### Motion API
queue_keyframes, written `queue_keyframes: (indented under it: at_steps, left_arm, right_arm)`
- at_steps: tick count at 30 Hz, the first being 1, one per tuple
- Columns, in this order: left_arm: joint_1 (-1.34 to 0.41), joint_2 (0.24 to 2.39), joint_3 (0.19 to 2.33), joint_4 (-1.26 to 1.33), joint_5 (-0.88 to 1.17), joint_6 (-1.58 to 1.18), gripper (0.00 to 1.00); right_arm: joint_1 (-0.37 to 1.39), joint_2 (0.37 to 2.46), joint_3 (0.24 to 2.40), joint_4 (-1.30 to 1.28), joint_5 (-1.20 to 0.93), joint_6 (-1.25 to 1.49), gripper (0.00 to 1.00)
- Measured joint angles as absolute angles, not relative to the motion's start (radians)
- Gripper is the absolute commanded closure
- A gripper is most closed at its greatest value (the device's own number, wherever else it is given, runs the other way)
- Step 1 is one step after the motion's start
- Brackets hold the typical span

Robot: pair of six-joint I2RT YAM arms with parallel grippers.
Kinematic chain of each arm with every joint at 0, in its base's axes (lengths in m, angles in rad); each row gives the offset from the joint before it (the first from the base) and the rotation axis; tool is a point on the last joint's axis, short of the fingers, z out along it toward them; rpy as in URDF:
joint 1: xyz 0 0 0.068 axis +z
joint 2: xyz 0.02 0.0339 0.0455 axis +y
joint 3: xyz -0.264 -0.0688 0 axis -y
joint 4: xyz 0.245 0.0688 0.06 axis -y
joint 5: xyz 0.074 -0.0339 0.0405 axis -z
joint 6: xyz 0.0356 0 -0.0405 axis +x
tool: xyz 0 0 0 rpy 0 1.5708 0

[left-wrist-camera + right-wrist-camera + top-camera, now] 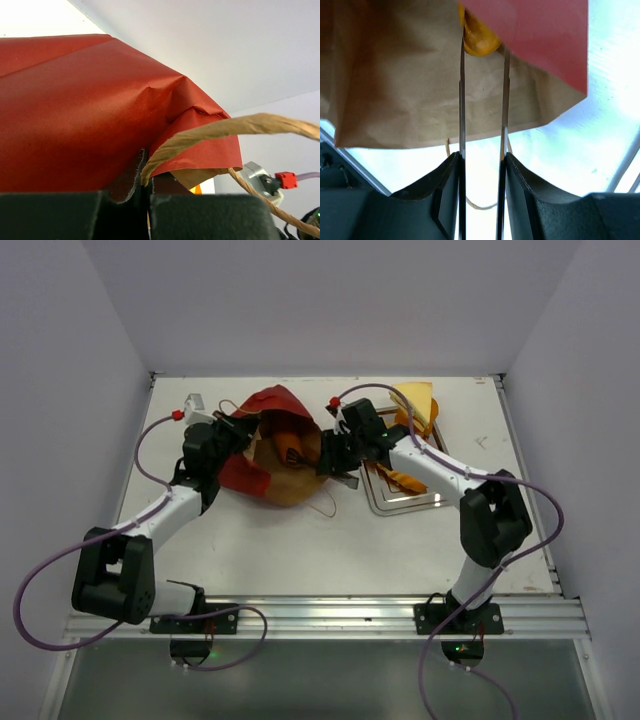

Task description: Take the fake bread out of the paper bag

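The red paper bag (272, 405) lies on its side at the table's middle, its brown mouth facing right. An orange bread piece (293, 452) shows inside it. My left gripper (237, 430) is shut on the bag's upper rim; in the left wrist view (145, 176) red paper (75, 115) and a handle loop (240, 126) sit in the jaws. My right gripper (333, 455) holds tongs that reach into the mouth. In the right wrist view (483, 49) the tongs' tips close on a golden bread piece (479, 40) under the red flap (540, 35).
A steel tray (400, 508) lies right of the bag, under the right arm. A pale wedge sandwich (415, 400) and an orange loaf (404, 480) rest on or by it. A handle loop (326, 502) trails on the table. White walls enclose the table.
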State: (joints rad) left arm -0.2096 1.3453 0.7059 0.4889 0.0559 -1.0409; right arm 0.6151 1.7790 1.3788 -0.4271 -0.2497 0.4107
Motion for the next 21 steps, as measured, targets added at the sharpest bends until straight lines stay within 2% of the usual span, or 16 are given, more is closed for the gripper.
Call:
queue_keyframes:
  at_steps: [11,21]
  left_arm:
    - [-0.199,1.379,0.756,0.459,0.035,-0.998,1.0]
    - [-0.19,1.421,0.813,0.421,-0.005,-0.958,1.0]
  right_arm:
    - [0.568,1.681,1.338,-0.511,-0.362,0.25,1.0]
    - [0.525,1.494,1.293,-0.583,-0.418,0.096,1.0]
